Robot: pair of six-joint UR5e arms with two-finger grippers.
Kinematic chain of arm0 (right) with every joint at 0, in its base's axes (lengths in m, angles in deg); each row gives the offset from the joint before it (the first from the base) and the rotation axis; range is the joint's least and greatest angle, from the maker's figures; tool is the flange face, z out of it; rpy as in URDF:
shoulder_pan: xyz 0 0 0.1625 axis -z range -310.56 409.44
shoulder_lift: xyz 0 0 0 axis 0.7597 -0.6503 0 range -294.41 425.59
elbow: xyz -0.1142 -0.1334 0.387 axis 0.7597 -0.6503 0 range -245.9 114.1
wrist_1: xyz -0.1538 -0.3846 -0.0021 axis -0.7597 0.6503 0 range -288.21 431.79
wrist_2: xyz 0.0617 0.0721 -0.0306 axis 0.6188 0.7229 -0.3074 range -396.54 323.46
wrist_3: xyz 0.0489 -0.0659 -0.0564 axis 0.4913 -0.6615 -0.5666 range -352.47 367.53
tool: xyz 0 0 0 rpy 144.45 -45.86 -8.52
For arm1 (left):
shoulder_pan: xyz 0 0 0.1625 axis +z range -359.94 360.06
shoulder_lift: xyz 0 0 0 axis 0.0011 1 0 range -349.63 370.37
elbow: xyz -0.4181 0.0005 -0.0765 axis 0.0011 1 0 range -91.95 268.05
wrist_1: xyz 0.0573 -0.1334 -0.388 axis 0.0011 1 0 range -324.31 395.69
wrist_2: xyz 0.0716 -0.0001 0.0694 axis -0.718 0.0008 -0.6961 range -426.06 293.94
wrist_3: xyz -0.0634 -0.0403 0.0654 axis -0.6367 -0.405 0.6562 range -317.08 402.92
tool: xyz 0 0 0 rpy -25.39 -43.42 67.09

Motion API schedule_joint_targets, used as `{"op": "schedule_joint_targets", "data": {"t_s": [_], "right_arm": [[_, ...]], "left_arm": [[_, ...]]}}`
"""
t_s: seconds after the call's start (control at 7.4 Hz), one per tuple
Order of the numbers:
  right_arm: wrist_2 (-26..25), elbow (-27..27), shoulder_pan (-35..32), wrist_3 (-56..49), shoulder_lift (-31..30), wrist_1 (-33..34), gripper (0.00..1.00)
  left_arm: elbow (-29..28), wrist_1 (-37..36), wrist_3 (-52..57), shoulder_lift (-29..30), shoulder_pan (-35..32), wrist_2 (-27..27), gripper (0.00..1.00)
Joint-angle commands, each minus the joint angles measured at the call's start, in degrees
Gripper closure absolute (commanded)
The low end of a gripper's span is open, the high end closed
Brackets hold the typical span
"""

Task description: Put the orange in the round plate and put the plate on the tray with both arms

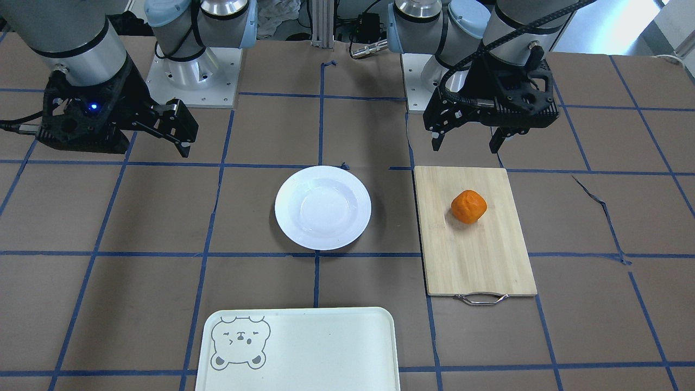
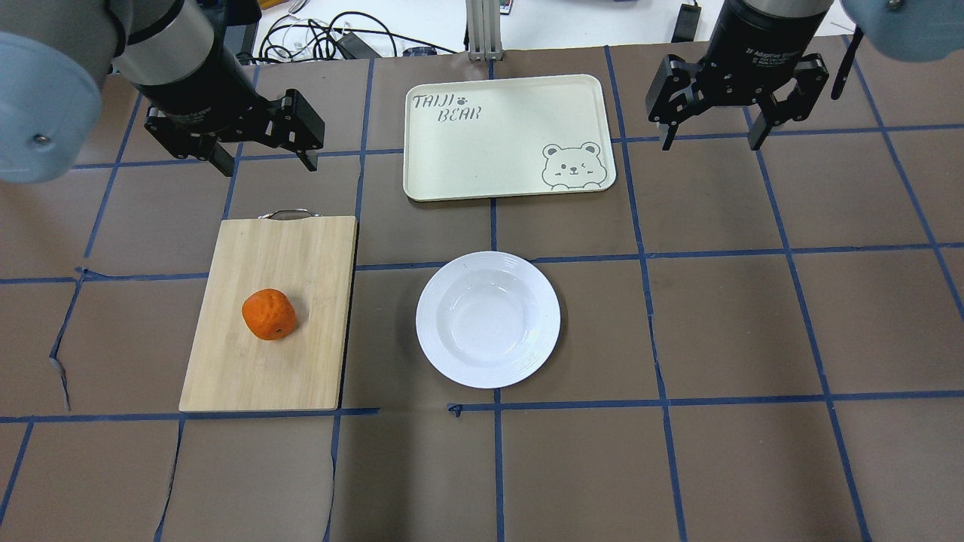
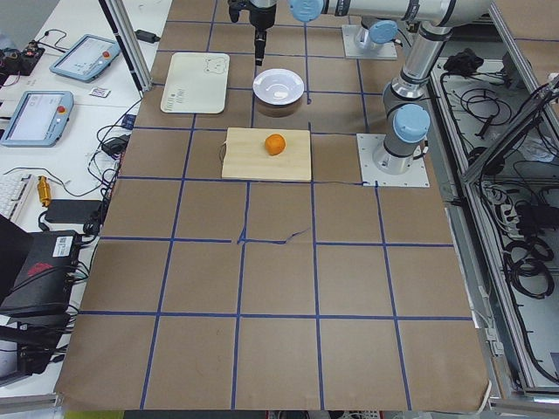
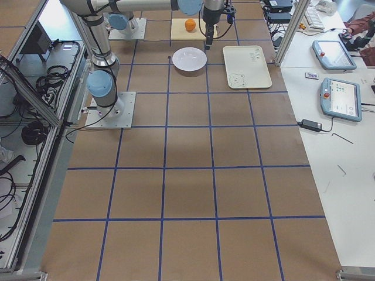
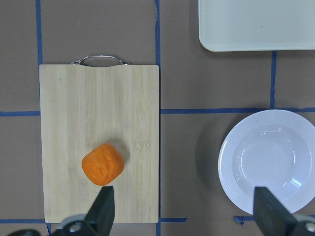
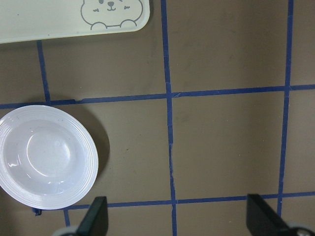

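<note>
The orange (image 2: 268, 314) rests on a bamboo cutting board (image 2: 290, 252) on my left side. The white round plate (image 2: 488, 320) lies empty on the table's middle. Beyond it, at the far edge, the cream tray (image 2: 497, 143) with its bear drawing is bare. My left gripper (image 2: 267, 167) hangs open above the table by the board's right edge, apart from the orange (image 5: 102, 164). To the right of the plate, my right gripper (image 2: 711, 143) hovers open and holds nothing. The plate (image 6: 47, 155) shows at the left of the right wrist view.
The cutting board (image 1: 478, 255) has a metal handle (image 1: 481, 298) at its far end. Brown paper with blue tape lines covers the table. Cables and tablets (image 4: 343, 96) lie beyond the table's far edge.
</note>
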Motion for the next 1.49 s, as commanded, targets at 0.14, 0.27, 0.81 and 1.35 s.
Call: {"op": "schedule_joint_targets", "data": {"t_s": [0.14,0.27,0.81,1.35], "right_arm": [[-0.1,0.0,0.1,0.0,0.1,-0.1,0.0],[0.0,0.0,0.1,-0.2,0.1,-0.1,0.0],[0.0,0.0,0.0,-0.3,0.1,0.0,0.0],[0.1,0.0,0.1,-0.6,0.0,0.6,0.0]], "left_arm": [[0.8,5.7,1.0,-1.0,0.8,-0.5,0.0],[4.0,6.0,4.0,0.0,2.7,-0.5,0.0],[21.8,-8.4,25.5,3.6,5.1,-10.5,0.0],[25.3,-19.6,39.4,12.5,5.1,-16.1,0.0]]}}
